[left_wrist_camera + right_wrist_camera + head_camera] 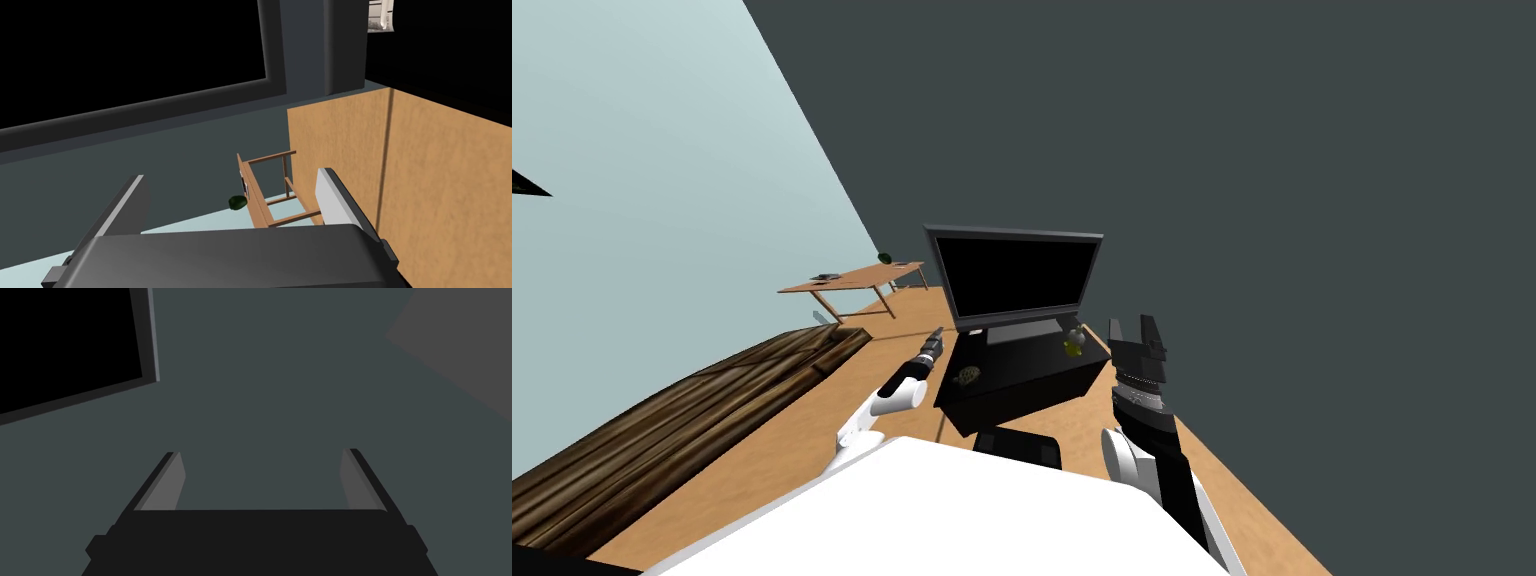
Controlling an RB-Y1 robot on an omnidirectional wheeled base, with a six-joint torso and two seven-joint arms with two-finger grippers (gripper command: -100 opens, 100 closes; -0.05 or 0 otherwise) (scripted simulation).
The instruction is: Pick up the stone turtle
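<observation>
Listing left to right: left gripper (pixel 933 345), fingers spread and empty, beside the black stand (pixel 1032 385); stone turtle (pixel 969 376) near that stand's front left corner, liable to be knocked off by a skewed approach; television (pixel 1015 278) behind; right gripper (pixel 1137 335), spread, raised.

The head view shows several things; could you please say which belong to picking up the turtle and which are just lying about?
Job: turtle, on the black stand; left end effector, open, nearest it.
Lying about: television, yellow-green figure, wooden table; right end effector, open.
</observation>
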